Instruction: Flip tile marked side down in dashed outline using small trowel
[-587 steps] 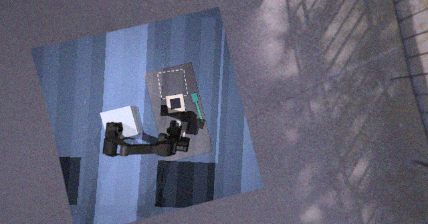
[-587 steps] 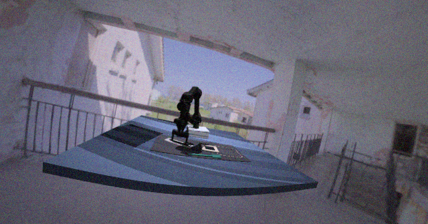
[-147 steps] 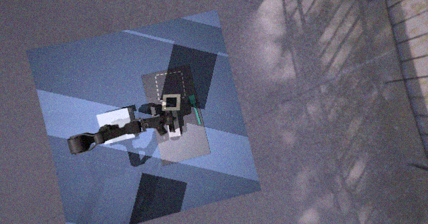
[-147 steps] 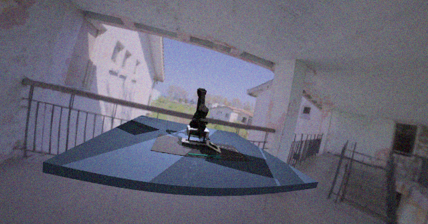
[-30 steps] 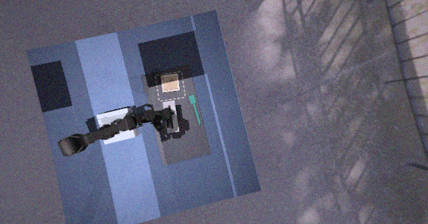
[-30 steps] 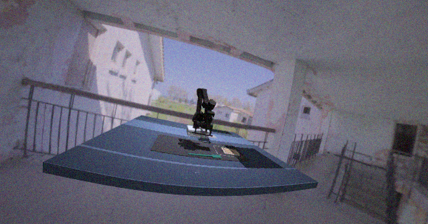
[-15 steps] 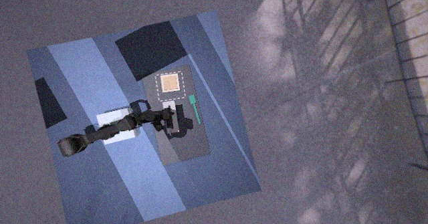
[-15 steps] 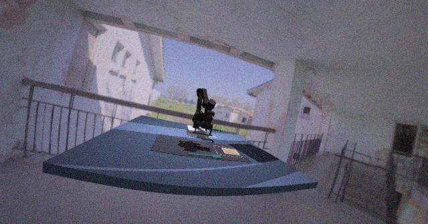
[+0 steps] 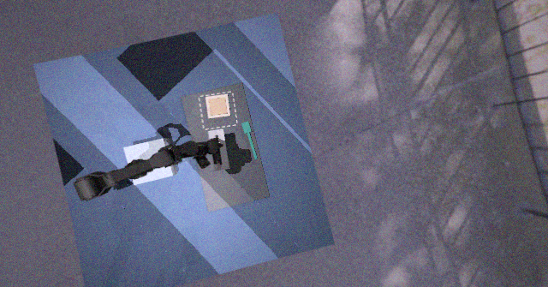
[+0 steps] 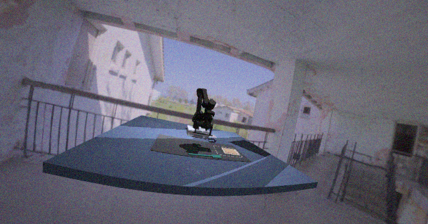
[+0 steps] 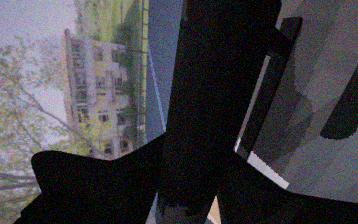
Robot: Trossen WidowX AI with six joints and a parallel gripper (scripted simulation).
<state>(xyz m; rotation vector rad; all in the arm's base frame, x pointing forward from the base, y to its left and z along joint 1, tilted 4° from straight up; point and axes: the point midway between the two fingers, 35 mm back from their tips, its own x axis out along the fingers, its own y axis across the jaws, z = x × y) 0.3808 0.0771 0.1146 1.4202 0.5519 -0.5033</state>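
The tile lies flat inside the dashed outline, towards its upper part in the top view. Its upper face shows a peach square with a pale border. I cannot tell whether this is the marked side. My gripper is shut on the trowel's dark handle and hangs above the mat. The trowel's pale blade points towards the tile and stands short of it in the top view. The gripper hides much of the trowel.
A teal flat-ended tool lies on the mat near its right edge in the top view. A white block stands beside the mat, under the arm. Dark shadows and light bands cross the table.
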